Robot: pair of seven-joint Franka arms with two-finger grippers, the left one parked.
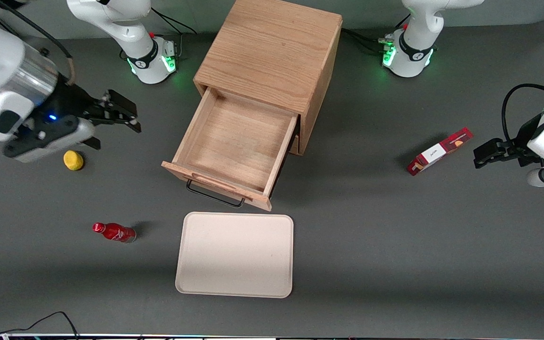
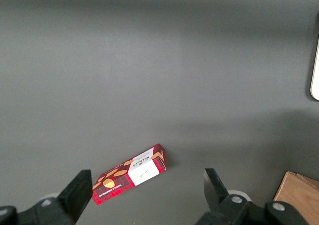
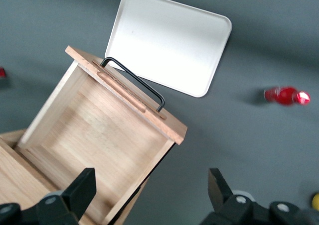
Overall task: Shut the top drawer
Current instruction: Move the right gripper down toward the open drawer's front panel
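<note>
The top drawer [image 1: 239,141] of the small oak cabinet [image 1: 272,52] is pulled far out and holds nothing. Its black wire handle [image 1: 215,196] faces the front camera, just under a wooden lip. In the right wrist view the top drawer [image 3: 99,130] and its handle [image 3: 134,80] show from above. My gripper [image 1: 116,123] hangs open in the air toward the working arm's end of the table, well apart from the drawer's side wall, with nothing between its fingers [image 3: 82,187].
A beige tray [image 1: 235,255] lies on the table right in front of the drawer. A red bottle [image 1: 114,232] lies beside the tray. A yellow ball-like object [image 1: 73,160] sits under my gripper. A red box [image 1: 439,151] lies toward the parked arm's end.
</note>
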